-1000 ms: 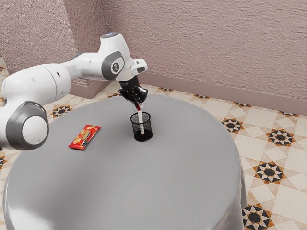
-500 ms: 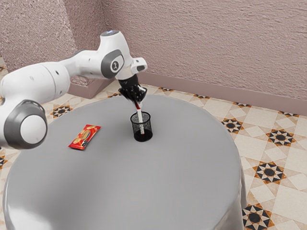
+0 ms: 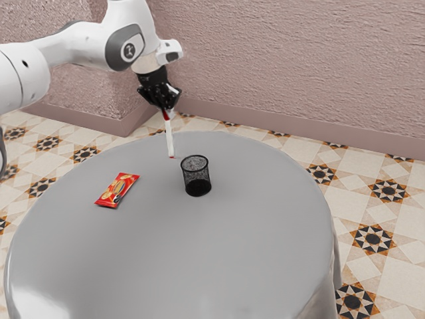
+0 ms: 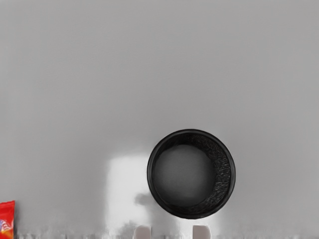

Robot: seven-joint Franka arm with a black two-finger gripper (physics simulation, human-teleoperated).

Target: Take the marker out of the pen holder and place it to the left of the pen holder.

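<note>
Clearing the pen holder (image 3: 196, 176) comes first, and by my reading that step is complete: the marker (image 3: 170, 137) hangs nearly upright outside it, toward the exterior view's left. The fingers (image 4: 201, 233) pinch it near the upper, red end — presumably because that end was accessible above the rim. Contact between its lower tip and the counter (image 3: 219, 246) cannot be confirmed. The holder stands upright and empty. Placement remains: the next move should lower the marker beside the holder, away from the snack packet (image 3: 117, 190) — early release risks rolling.
</note>
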